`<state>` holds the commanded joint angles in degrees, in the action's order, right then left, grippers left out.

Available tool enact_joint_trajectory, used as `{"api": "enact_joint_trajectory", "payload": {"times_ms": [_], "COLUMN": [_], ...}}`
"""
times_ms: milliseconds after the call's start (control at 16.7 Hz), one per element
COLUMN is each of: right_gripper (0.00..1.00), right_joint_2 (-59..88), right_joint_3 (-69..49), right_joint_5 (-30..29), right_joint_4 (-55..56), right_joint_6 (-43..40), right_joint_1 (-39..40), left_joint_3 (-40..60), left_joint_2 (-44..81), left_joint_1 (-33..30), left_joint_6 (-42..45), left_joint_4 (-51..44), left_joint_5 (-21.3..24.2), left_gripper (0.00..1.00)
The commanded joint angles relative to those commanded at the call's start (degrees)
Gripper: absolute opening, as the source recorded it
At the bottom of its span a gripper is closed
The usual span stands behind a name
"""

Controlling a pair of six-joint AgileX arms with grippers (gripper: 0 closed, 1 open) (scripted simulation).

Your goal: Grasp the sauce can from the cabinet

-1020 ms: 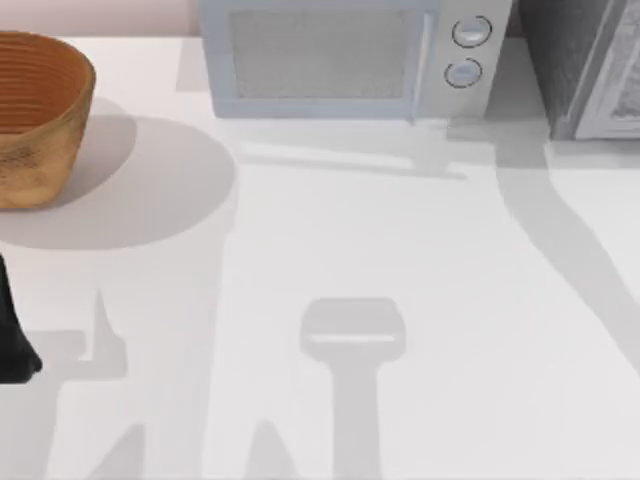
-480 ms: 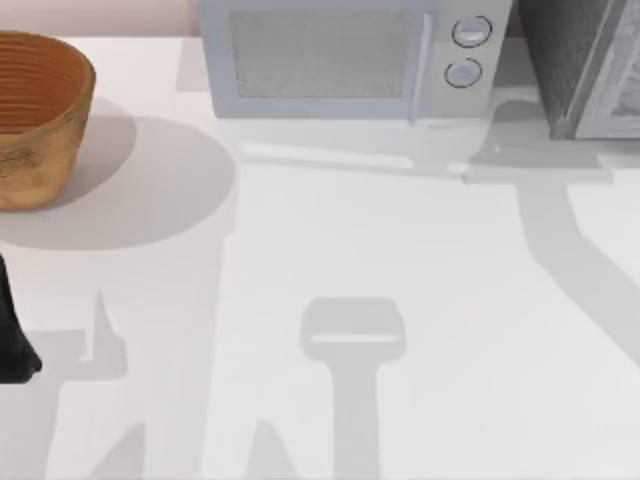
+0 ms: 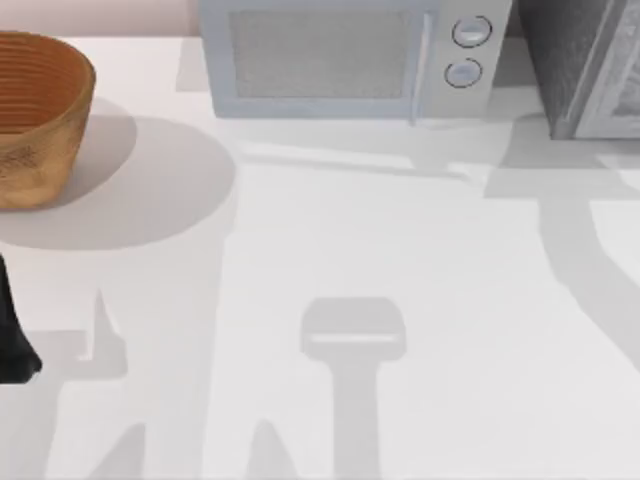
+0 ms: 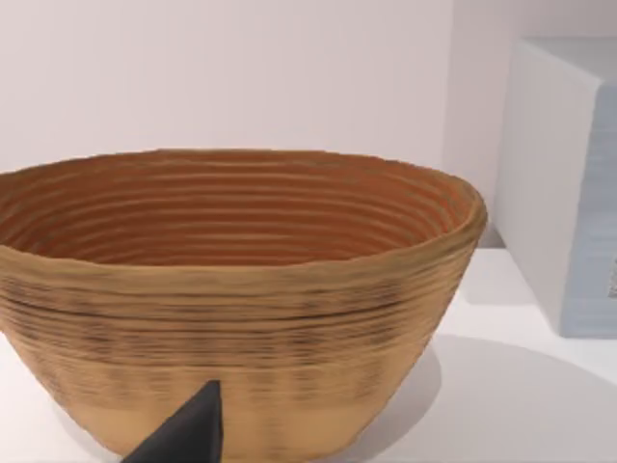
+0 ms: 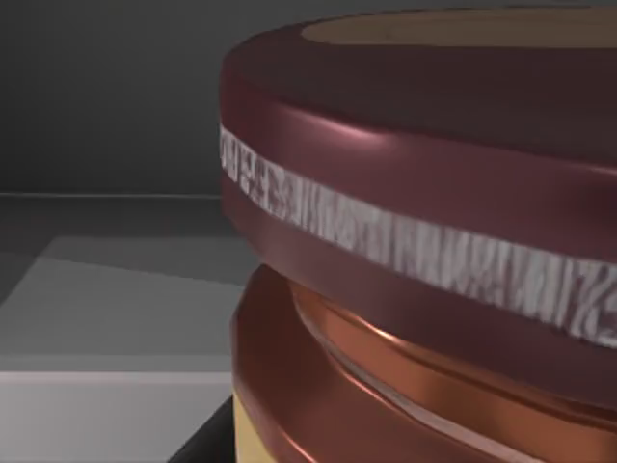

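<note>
From above, the cabinet (image 3: pixel 585 65) sits right of the microwave (image 3: pixel 340 60). The left wrist faces the woven basket (image 4: pixel 231 299), parked. The right wrist is pressed close to the sauce can (image 5: pixel 424 251) inside the cabinet, likely lining up; finger opening cannot be told.

The sauce can (image 5: pixel 415 251) stands upright on a grey surface, apparently inside the cabinet (image 3: pixel 575 65): maroon lid with a whitish band, shiny coppery-red rim, tan body. The dark speckled cabinet occupies the desk's far right corner.
</note>
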<state>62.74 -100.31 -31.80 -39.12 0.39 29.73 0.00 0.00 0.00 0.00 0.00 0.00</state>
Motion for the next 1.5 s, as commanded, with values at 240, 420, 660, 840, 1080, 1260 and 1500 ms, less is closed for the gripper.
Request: {"api": "enact_joint_trajectory", "payload": {"times_ms": [240, 420, 660, 840, 1080, 1260, 1500], "right_gripper": [0.00, 0.00, 0.00, 0.00, 0.00, 0.00, 0.00], "right_joint_2": [-12.51, -24.39, -40.18, -50.57, -59.93, -62.68, -62.73], "right_joint_3": [21.51, 41.14, 67.21, 83.14, 96.47, 100.24, 100.31], "right_joint_5": [5.87, 11.32, 18.98, 24.43, 29.98, 31.76, 31.79], "right_joint_4": [7.84, 15.47, 25.69, 32.11, 37.62, 39.09, 39.12], "right_joint_6": [-0.05, 0.11, 0.29, 0.20, -0.18, -0.38, -0.39], "right_joint_1": [-6.23, -11.62, -18.68, -23.48, -28.20, -29.70, -29.73], "left_joint_3": [0.00, 0.00, 0.00, 0.00, 0.00, 0.00, 0.00], "left_joint_2": [0.00, 0.00, 0.00, 0.00, 0.00, 0.00, 0.00], "left_joint_1": [0.00, 0.00, 0.00, 0.00, 0.00, 0.00, 0.00], "left_joint_6": [0.00, 0.00, 0.00, 0.00, 0.00, 0.00, 0.00], "left_joint_4": [0.00, 0.00, 0.00, 0.00, 0.00, 0.00, 0.00], "left_joint_5": [0.00, 0.00, 0.00, 0.00, 0.00, 0.00, 0.00], "left_gripper": [1.00, 1.00, 1.00, 1.00, 1.00, 1.00, 1.00]}}
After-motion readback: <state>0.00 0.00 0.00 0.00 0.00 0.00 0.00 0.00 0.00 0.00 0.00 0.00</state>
